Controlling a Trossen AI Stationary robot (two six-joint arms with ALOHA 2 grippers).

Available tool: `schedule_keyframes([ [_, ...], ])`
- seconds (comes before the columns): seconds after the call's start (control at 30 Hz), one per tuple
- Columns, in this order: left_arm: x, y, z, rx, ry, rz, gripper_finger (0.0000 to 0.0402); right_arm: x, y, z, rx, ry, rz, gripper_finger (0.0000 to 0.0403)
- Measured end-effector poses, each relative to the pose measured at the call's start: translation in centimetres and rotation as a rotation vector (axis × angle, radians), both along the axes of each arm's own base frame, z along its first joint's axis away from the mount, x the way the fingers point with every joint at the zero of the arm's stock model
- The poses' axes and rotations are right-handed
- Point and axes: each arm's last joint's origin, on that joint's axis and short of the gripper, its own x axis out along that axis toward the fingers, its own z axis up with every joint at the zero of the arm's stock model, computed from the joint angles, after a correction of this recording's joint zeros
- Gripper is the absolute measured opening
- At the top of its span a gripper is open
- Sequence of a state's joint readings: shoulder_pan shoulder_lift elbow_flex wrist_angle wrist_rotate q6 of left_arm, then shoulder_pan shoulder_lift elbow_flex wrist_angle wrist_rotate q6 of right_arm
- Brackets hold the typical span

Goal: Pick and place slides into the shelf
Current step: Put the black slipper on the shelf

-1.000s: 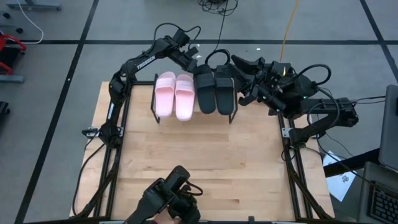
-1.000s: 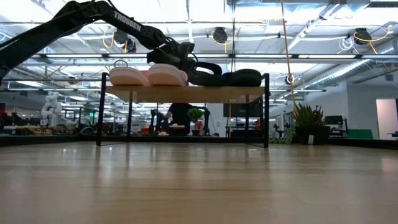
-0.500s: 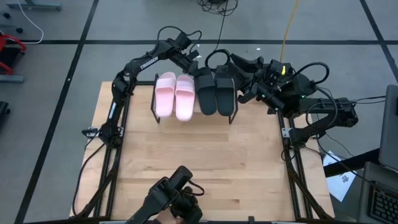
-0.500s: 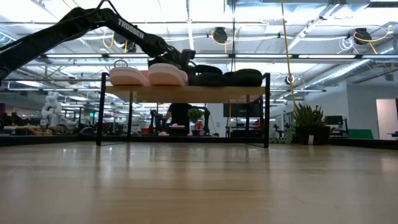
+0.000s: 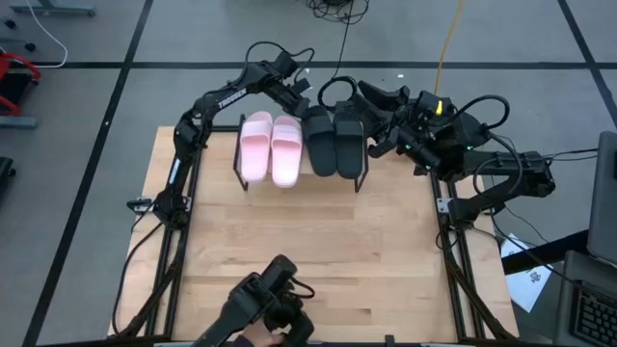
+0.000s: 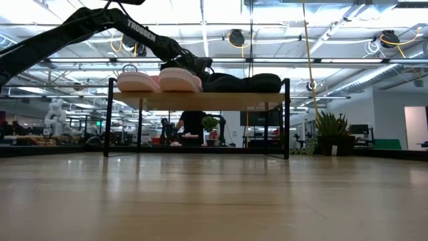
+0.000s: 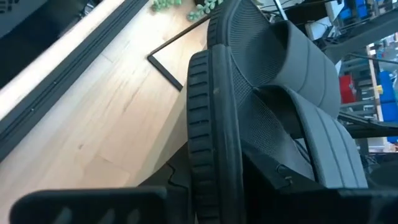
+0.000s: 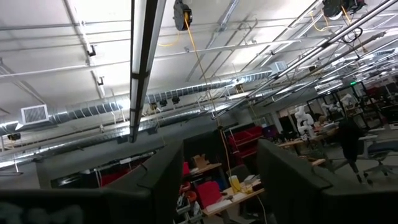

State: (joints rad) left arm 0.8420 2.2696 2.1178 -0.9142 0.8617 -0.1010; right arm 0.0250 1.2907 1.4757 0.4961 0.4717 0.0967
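Observation:
All the slides sit side by side on the shelf (image 5: 301,180) at the table's far edge. The pink pair (image 5: 272,146) is on the left and the two black slides (image 5: 333,145) on the right. In the low view their soles rest on the plank (image 6: 200,100). My left gripper (image 5: 307,99) reaches over from the far side and is opening on the left black slide (image 5: 317,145). My right gripper (image 5: 374,96) hovers open just beyond the right black slide (image 5: 348,145), tipped up toward the ceiling (image 8: 214,186). My left gripper (image 7: 205,208) has the left black slide's far end between its two fingers, beside the ribbed edge of the sole (image 7: 200,155). It comes from the table's far side, slanting down. The slide lies level, its sole on the shelf plank (image 7: 124,106).
A dark camera rig (image 5: 272,306) with a person's hand stands at the table's near edge. Bare wooden tabletop (image 5: 308,241) stretches between it and the shelf. Black frame rails run along both table sides. Cables lie on the floor beyond the shelf.
My left gripper has come down toward the shelf with the left black slide. The slide, raised and tilted above the plank a second ago, now lies level on it beside the other black one.

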Motion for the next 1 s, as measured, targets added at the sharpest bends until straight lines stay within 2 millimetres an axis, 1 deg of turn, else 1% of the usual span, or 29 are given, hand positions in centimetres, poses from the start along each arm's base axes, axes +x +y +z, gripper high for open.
schedule_keyframes([
  [0.17, -0.3, 0.4, -0.1, 0.024, 0.015, 0.016, 0.0092, 0.0, 0.0, 0.0, 0.0, 0.0, 0.001, 0.0194],
  [0.3, -0.3, 0.5, -0.1, 0.05, 0.015, 0.01, 0.0108, 0.0, 0.0, 0.0, 0.0, 0.0, 0.0, 0.0194],
  [0.43, -0.3, 0.5, -0.2, 0.058, 0.017, 0.008, 0.0133, 0.0, 0.0, 0.0, -0.001, 0.001, 0.0, 0.0194],
  [0.77, -0.4, 0.5, -0.2, 0.063, 0.02, 0.005, 0.0212, 0.0, 0.0, 0.0, -0.003, 0.002, -0.001, 0.0194],
  [0.9, -0.6, 0.2, 0.9, 0.129, 0.009, -0.007, 0.0238, 0.0, 0.0, 0.0, -0.004, 0.002, -0.002, 0.0194],
  [1.0, -0.8, 0.3, 1.3, 0.166, 0.027, 0.007, 0.0255, 0.0, 0.0, 0.0, -0.005, 0.003, -0.002, 0.0194],
])
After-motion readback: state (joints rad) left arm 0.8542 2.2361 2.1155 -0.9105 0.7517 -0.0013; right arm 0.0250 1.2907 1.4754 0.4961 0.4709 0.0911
